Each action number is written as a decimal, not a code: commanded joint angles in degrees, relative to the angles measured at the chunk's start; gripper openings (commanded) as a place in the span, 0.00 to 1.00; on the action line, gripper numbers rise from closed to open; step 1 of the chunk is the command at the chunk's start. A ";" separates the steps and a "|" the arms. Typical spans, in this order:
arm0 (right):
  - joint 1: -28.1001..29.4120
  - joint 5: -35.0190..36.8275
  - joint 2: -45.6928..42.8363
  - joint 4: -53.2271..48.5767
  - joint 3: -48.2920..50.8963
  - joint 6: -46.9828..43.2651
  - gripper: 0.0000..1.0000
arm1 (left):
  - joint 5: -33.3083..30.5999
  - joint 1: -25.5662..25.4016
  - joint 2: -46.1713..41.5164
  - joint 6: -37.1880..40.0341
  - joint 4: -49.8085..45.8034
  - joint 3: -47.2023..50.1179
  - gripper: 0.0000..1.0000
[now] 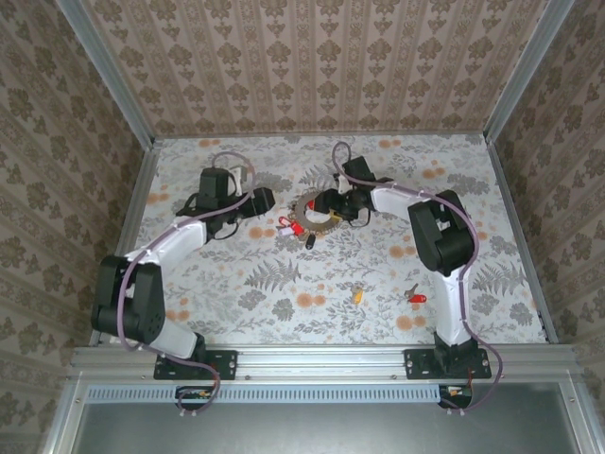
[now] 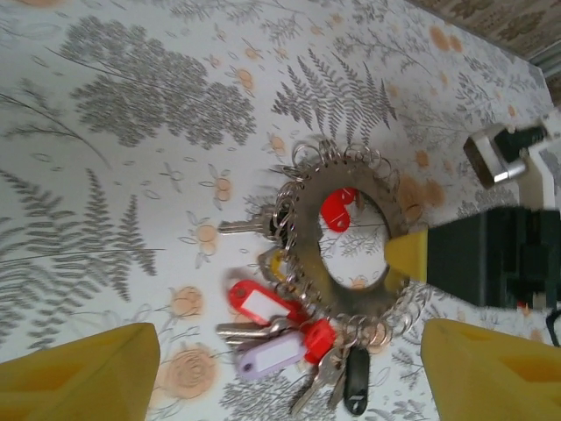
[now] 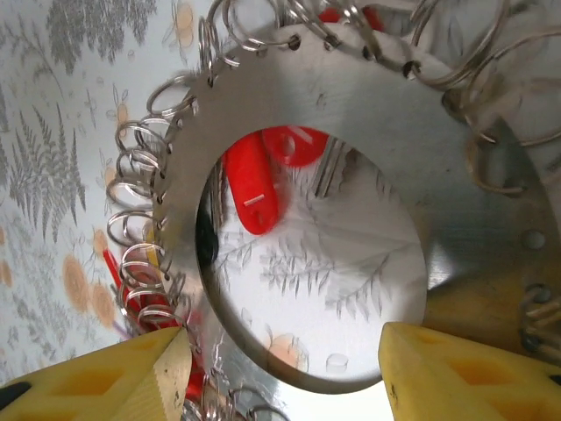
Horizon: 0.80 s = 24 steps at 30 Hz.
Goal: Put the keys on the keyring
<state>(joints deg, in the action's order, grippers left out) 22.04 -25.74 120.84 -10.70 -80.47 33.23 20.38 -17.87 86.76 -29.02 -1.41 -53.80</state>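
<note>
The keyring (image 1: pixel 319 216) lies mid-table, a flat silver ring (image 2: pixel 308 263) edged with small wire loops. Several keys hang from it: a red-tagged one (image 2: pixel 259 303), a lilac tag (image 2: pixel 272 355), a black one (image 2: pixel 357 386). My left gripper (image 2: pixel 289 351) hovers open behind and to the left of that bunch, its yellow fingers (image 2: pixel 79 377) wide apart, just left of the ring (image 1: pixel 267 200). My right gripper (image 3: pixel 285 351) straddles the ring's band (image 3: pixel 307 88), one finger (image 3: pixel 96 377) against the outer loops, the other at the hole's edge. A yellow-orange key (image 1: pixel 358 294) and a red key (image 1: pixel 416 297) lie loose nearer the front.
The floral table (image 1: pixel 236 274) is fenced by a metal frame (image 1: pixel 321 357) and patterned walls. Both forearms reach in from the sides toward the ring. Open tabletop lies in front of the ring and along the back.
</note>
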 commanded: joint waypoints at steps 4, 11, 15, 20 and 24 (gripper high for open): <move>5.59 1.74 -7.11 8.26 16.06 12.65 0.61 | 1.07 -2.88 5.15 -2.98 -2.49 -4.08 0.67; 10.04 3.13 -21.41 15.49 26.70 20.03 0.61 | 2.75 -5.20 6.66 -3.59 -5.79 -4.82 0.56; 6.81 7.55 -26.50 4.21 23.91 9.70 0.61 | 4.71 -6.95 5.92 -4.11 -6.23 -3.60 0.52; 1.30 3.94 -22.31 -3.78 18.79 0.92 0.54 | 4.81 -10.68 8.23 -2.07 -12.41 -6.46 0.44; 0.68 1.73 -19.31 -5.16 16.57 -1.70 0.54 | 2.14 -11.66 8.78 -1.90 -15.29 -6.31 0.41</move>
<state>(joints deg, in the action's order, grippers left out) 22.06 -21.47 98.91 -9.85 -62.22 36.25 23.77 -29.45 94.78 -31.83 -12.03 -59.02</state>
